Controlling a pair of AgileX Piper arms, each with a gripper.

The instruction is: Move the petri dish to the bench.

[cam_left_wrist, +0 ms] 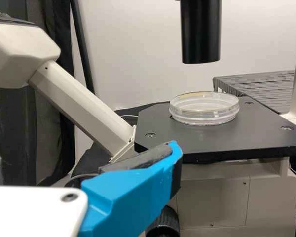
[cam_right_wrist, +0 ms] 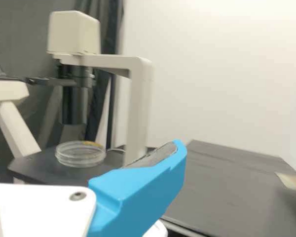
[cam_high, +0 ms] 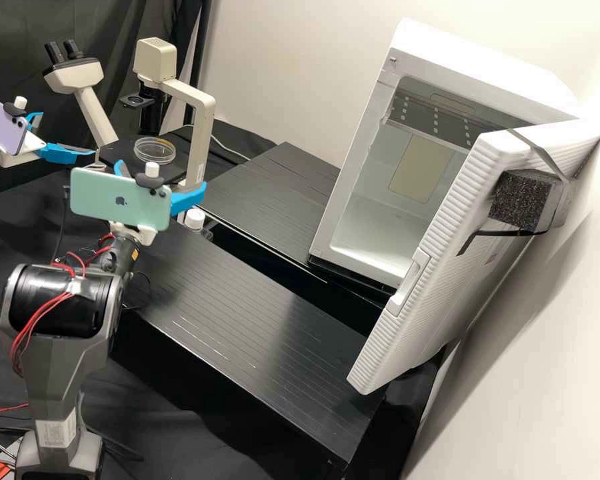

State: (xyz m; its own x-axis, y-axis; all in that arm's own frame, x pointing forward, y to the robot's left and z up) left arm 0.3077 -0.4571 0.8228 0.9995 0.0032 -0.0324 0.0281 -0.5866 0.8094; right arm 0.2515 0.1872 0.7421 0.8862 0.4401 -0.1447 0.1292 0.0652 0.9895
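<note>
In the high view, a clear round petri dish (cam_high: 155, 151) rests on the microscope's black stage (cam_high: 117, 155). My left gripper (cam_high: 68, 135) stands open left of the stage, its two fingers spread. On the near arm, my right gripper (cam_high: 162, 176) is open in front of the stage, partly behind the green phone. The left wrist view has the dish (cam_left_wrist: 204, 109) flat on the stage beyond one finger of the left gripper (cam_left_wrist: 173, 149). Farther off from the right gripper (cam_right_wrist: 179, 148), the dish (cam_right_wrist: 80, 154) shows in the right wrist view. The black bench (cam_high: 247, 320) lies right of the near arm.
The microscope's beige arm (cam_high: 203, 133) rises beside the dish, with a black condenser tube (cam_left_wrist: 201, 32) above the stage. A white-capped bottle (cam_high: 195, 219) stands near the right gripper. Behind the bench is a white incubator (cam_high: 380, 220) with its door (cam_high: 440, 267) open.
</note>
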